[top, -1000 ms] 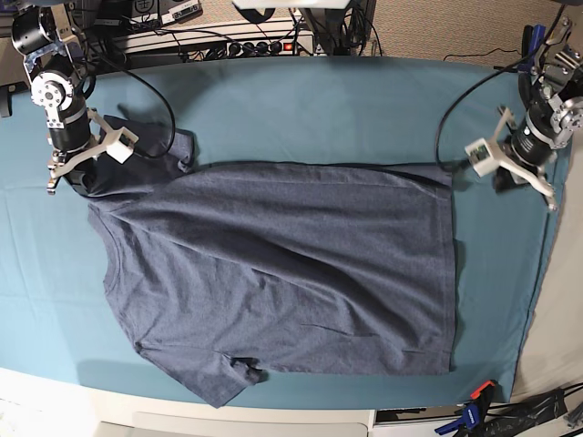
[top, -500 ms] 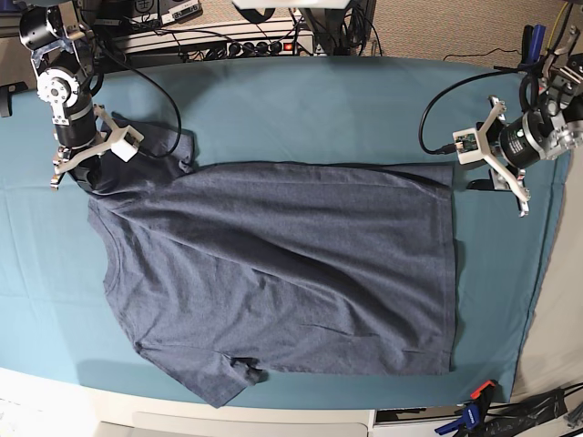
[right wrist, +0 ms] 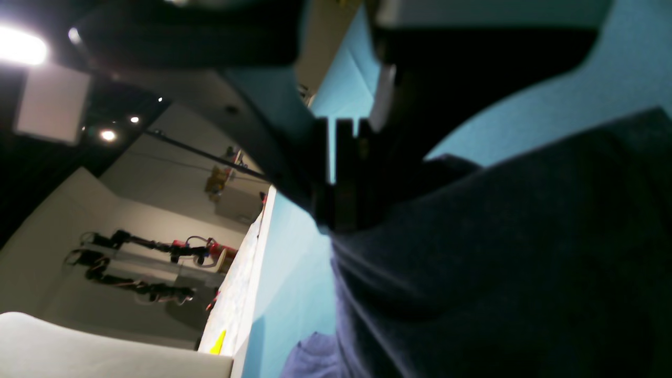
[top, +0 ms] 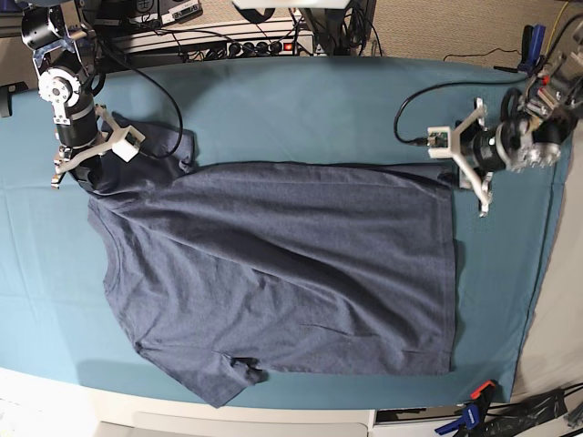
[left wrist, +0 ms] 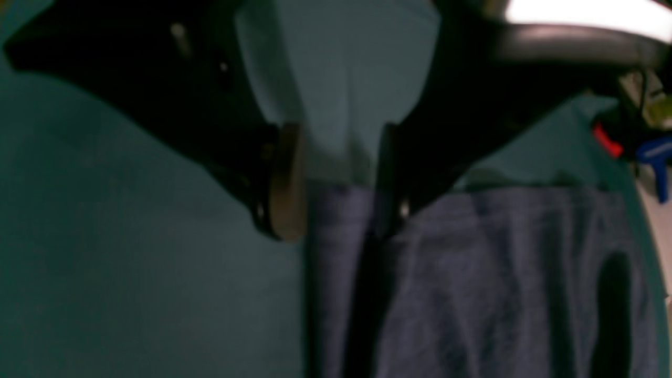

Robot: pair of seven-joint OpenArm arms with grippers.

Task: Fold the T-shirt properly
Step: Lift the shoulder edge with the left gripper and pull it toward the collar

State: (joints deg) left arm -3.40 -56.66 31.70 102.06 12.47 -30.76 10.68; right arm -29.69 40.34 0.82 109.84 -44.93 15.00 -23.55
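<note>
The T-shirt lies spread flat on the teal cloth, neck to the left and hem to the right; no lettering shows. At its far left sleeve my right gripper is shut on the dark fabric, and in the right wrist view the jaws pinch a bunched fold of the shirt. My left gripper sits at the far hem corner. In the left wrist view it stands open, teal cloth showing in the gap, and the shirt's edge lies just under the fingertips.
Teal table cloth covers the table. Cables and a power strip run along the back edge. A red and blue clamp sits at the front right corner. The cloth's right edge is close to the left arm.
My left arm has swung in toward the shirt's far hem corner and its jaws have opened. The right arm has shifted only slightly, still holding the sleeve.
</note>
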